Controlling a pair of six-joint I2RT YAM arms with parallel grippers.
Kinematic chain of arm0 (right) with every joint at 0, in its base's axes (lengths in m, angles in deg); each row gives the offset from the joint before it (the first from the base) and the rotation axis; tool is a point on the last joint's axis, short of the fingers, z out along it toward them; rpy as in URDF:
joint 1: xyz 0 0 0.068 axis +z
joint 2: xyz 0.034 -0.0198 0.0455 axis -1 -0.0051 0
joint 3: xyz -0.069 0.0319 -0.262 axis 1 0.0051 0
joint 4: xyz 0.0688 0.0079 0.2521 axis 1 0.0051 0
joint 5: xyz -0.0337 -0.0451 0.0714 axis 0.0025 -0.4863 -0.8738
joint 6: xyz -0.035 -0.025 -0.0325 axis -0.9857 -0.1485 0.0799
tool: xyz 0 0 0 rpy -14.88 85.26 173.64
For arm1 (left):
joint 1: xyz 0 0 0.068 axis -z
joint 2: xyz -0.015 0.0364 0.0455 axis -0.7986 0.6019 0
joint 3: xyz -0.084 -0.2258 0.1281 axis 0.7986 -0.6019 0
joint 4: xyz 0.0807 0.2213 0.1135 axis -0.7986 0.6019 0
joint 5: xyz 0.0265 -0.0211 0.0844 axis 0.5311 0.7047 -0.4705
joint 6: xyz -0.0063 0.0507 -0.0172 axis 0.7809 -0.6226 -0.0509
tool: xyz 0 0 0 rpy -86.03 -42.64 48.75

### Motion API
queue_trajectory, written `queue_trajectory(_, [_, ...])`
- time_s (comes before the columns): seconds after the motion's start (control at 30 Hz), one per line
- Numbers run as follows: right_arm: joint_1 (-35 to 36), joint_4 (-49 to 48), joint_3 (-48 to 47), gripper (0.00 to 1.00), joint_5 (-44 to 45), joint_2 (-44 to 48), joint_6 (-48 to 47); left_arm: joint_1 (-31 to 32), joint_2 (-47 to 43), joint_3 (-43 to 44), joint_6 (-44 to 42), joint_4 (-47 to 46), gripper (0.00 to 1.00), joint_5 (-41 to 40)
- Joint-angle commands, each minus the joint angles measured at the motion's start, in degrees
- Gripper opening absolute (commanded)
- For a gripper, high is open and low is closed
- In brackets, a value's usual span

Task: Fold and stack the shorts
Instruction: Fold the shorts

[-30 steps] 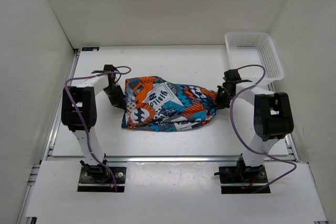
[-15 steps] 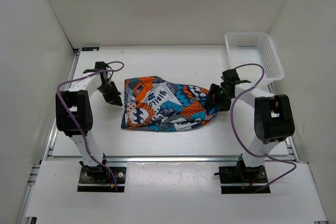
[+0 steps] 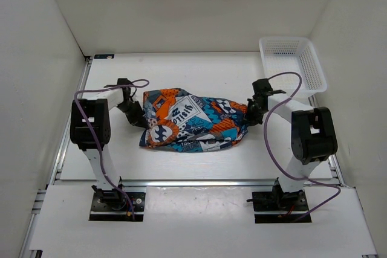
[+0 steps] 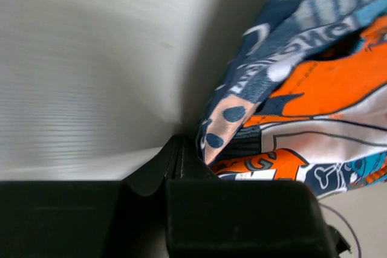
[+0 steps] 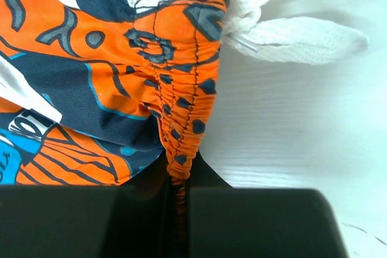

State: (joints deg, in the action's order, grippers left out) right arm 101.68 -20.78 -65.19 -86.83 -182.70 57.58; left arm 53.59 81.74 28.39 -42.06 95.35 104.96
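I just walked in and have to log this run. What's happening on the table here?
Two robot arms are working on patterned shorts lying bunched, not neatly folded, on the table. The right end effector is shut on the orange gathered waistband at their right end. The left end effector is shut at the left hem; whether it holds cloth is unclear. A white basket sits far right.

Mesh basket [image 3: 317, 69] (far right corner)

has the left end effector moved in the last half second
Yes. The left end effector has swung right, away from the table's left rail, back against the shorts.
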Motion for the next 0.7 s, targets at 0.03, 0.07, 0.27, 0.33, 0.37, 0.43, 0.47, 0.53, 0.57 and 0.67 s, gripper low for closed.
queue_trajectory(0.03, [0.51,7.41,-5.84,0.01,9.88,5.23,-2.72,5.88,-0.89,-2.71,1.91,-2.89,0.1,0.2])
queue_trajectory(0.07, [0.51,8.39,-6.8,0.01,11.02,6.81,-2.72,6.95,-1.51,-3.41,3.05,-3.49,0.1,0.2])
queue_trajectory(0.27, [7.01,15.07,-15.85,0.01,18.41,10.68,-3.42,12.92,-2.57,-3.94,5.78,-4.56,0.1,-0.41])
queue_trajectory(0.33, [10.78,16.65,-18.84,0.01,20.59,10.17,-3.42,13.46,-3.18,-3.94,5.79,-4.56,0.1,-0.42])
queue_trajectory(0.37, [12.19,18.23,-22.07,0.01,21.48,9.2,-2.9,13.46,-3.18,-3.94,6.4,-4.56,0.1,-0.42])
queue_trajectory(0.43, [16.5,19.82,-25.34,0.01,23.67,7.71,-2.03,13.46,-4.58,-3.94,6.4,-4.56,0.1,-0.42])
queue_trajectory(0.47, [17.81,21.13,-28.23,0.01,24.73,6.13,-2.02,13.46,-5.37,-3.94,6.4,-4.56,0.1,-0.42])
queue_trajectory(0.53, [21.07,22.37,-30.88,0.01,27.19,4.37,-1.32,13.46,-8.53,-4.56,6.4,-4.56,0.1,-0.42])
queue_trajectory(0.57, [21.95,22.37,-32.89,0.01,27.9,2.88,-1.32,12.85,-9.67,-5.08,6.4,-4.56,0.1,-0.42])
queue_trajectory(0.67, [25.29,23.16,-34.15,0.01,30.53,1.11,-0.7,10.39,-13.98,-6.14,5.35,-2.8,0.1,0.72])
